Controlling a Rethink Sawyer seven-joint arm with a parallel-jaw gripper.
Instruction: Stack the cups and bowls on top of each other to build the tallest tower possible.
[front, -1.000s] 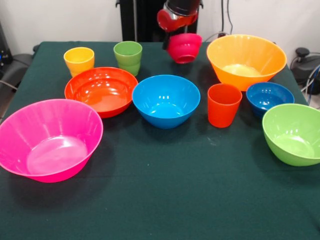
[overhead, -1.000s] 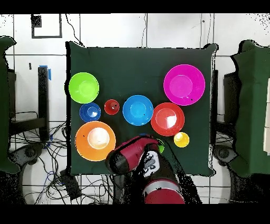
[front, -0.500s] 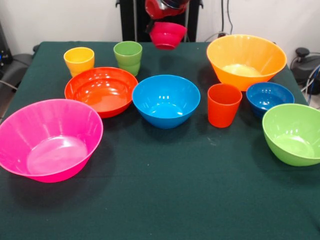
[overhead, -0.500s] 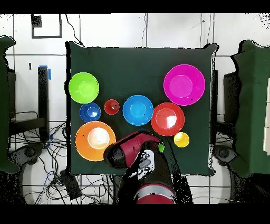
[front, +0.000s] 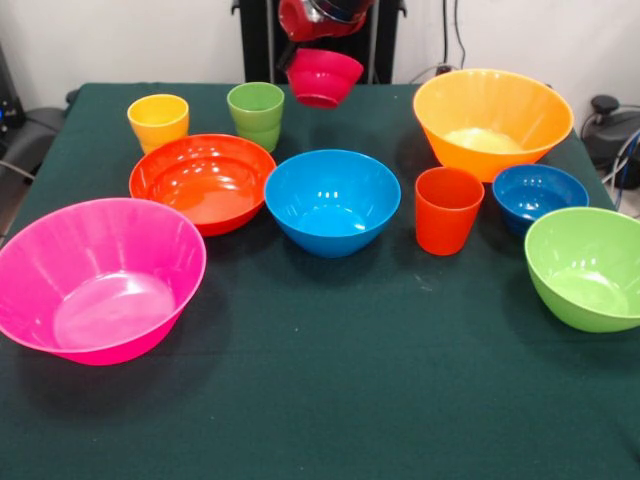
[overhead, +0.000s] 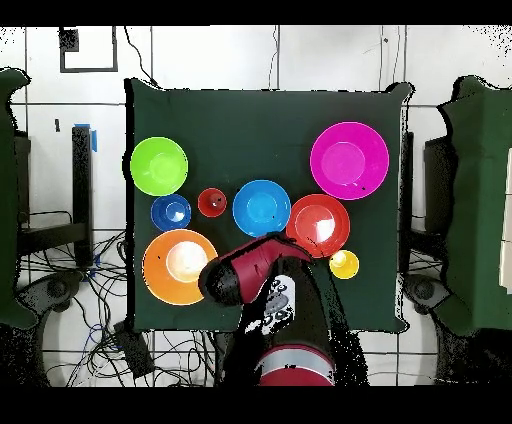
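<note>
My gripper (front: 316, 45) hangs at the top of the front view, shut on the small magenta bowl (front: 324, 77), which is held in the air just right of the light green cup (front: 256, 115). No tower stands: every other piece sits alone on the table. The large pink bowl (front: 95, 275) is at the near left. Red-orange bowl (front: 200, 180), blue bowl (front: 332, 200) and orange-red cup (front: 448, 208) line the middle. In the overhead view the arm (overhead: 250, 272) covers the magenta bowl.
The yellow cup (front: 158, 121) stands far left and the yellow-orange bowl (front: 490, 115) far right. The small dark blue bowl (front: 540, 195) and lime green bowl (front: 585, 265) sit on the right. The green table cloth (front: 380, 400) spreads in front.
The gripper has lifted the magenta bowl a little higher and carried it left in the front view, toward the light green cup. All other pieces stayed put.
</note>
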